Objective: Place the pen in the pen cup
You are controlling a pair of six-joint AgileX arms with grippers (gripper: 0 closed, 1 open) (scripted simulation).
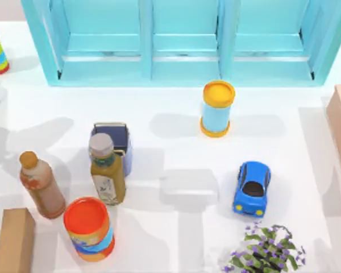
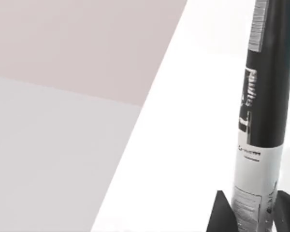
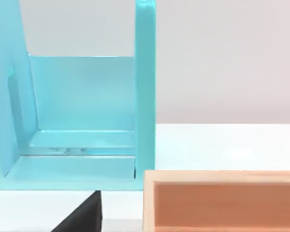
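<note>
Already my left gripper (image 2: 253, 212) is clamped on the pen (image 2: 263, 96), a black-and-white barrel whose long axis runs straight out between the fingers; its print is unreadable. Pen cup (image 1: 115, 143) stands on the table's left half, touching the green-tea bottle (image 1: 107, 170), so I judge the left arm nearer.

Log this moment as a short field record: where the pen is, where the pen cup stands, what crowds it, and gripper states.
pen: black and white pen held between the left gripper fingers, seen in the left wrist view
pen cup: periwinkle pen cup on the table's left half, no pen in it
crowding: green-tea bottle right in front of the cup; brown bottle and orange-lidded can nearby
right gripper: a dark fingertip near the peach box and blue shelf
</note>
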